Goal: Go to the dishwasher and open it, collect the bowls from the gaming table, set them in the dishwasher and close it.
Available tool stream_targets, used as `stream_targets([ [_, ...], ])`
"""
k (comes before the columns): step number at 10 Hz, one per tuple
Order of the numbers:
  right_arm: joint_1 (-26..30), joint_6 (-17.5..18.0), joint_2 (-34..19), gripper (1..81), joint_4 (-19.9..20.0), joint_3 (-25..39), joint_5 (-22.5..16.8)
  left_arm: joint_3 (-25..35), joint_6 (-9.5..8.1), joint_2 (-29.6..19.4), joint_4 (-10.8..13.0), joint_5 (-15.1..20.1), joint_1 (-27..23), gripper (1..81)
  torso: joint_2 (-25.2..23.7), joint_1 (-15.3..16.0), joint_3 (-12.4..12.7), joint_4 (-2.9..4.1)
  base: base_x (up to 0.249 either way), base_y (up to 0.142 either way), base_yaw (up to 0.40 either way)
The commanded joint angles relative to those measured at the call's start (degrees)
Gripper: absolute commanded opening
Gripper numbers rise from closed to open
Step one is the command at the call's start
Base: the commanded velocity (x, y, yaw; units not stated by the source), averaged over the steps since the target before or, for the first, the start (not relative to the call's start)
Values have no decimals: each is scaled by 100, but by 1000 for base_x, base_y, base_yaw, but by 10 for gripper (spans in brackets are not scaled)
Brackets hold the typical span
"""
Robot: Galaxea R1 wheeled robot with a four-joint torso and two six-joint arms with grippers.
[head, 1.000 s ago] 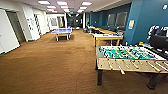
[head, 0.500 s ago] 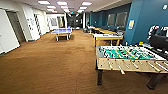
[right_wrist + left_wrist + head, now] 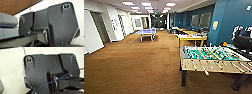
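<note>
Gaming table (image 3: 214,58) ahead on my right, standing on brown carpet (image 3: 134,72).
I can't tell either gripper's finger state.

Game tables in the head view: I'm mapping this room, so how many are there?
3. A football table stands near right, a yellow-framed table stands behind it by the blue wall, and a blue ping-pong table stands far left of centre. Others may be hidden.
</note>
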Motion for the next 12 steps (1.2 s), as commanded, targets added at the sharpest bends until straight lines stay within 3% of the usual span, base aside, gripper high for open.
stream_targets([
  [1,321,-38,5,811,-76,47,-243,22,5,-54,-79,306,-353,811,0,0,-2,0,137,0,0],
  [6,312,-38,5,811,-76,29,-243,22,5,-54,-79,306,-353,811,5,9,-2,0,149,0,0],
  [12,312,-38,22,811,-128,29,-243,22,-4,-54,-88,306,-336,811,9,13,-2,0,141,73,0],
])
